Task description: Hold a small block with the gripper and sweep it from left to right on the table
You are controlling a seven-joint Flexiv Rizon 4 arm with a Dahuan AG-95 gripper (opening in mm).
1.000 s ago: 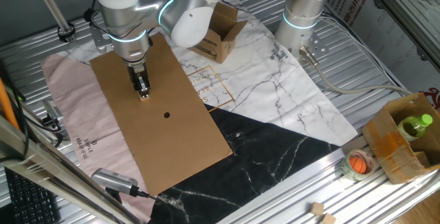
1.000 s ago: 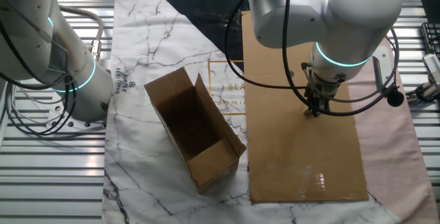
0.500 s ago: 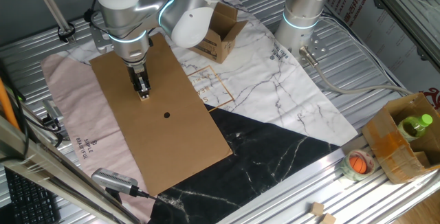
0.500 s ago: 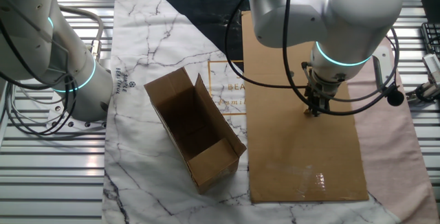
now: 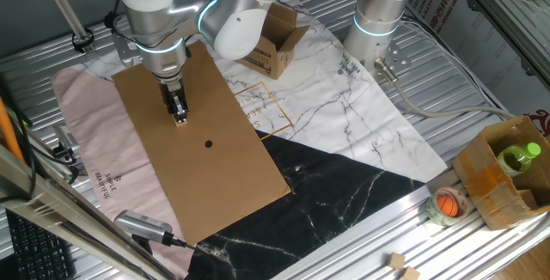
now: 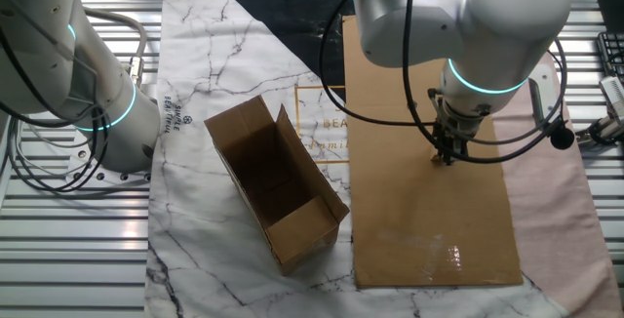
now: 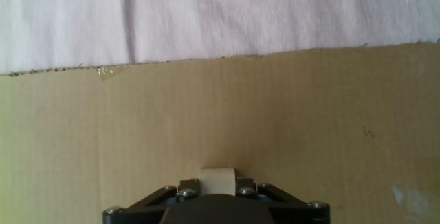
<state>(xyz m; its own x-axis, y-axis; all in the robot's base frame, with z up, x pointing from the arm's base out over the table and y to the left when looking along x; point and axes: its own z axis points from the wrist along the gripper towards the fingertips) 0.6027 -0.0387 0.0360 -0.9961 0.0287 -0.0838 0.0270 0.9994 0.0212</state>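
Currently the gripper (image 5: 180,118) points straight down onto the cardboard sheet (image 5: 215,185), its fingers clamped on the small block (image 7: 218,181) — the hand view shows the pale cube pinched between the two black fingertips, sitting on the cardboard. In one fixed view the block (image 5: 181,122) is a speck at the fingertip, just up and left of the black dot (image 5: 209,144), toward the table's (image 5: 361,237) far-left corner. Other fixed view: gripper (image 6: 448,157) near the middle of the sheet (image 6: 429,230), block (image 6: 436,160) barely showing at the tip. Sheet lies over a pink cloth (image 5: 86,155) and a marble-print cloth (image 5: 344,117) — in the hand view the cloth edge (image 7: 220,14) runs just beyond the sheet's rim. Open cardboard box (image 6: 278,193) sits on the marble cloth beside the sheet, well apart from the gripper. Second white arm's base (image 5: 374,35) stands at the far edge; a box with a green bottle (image 5: 519,157) sits near the right edge.
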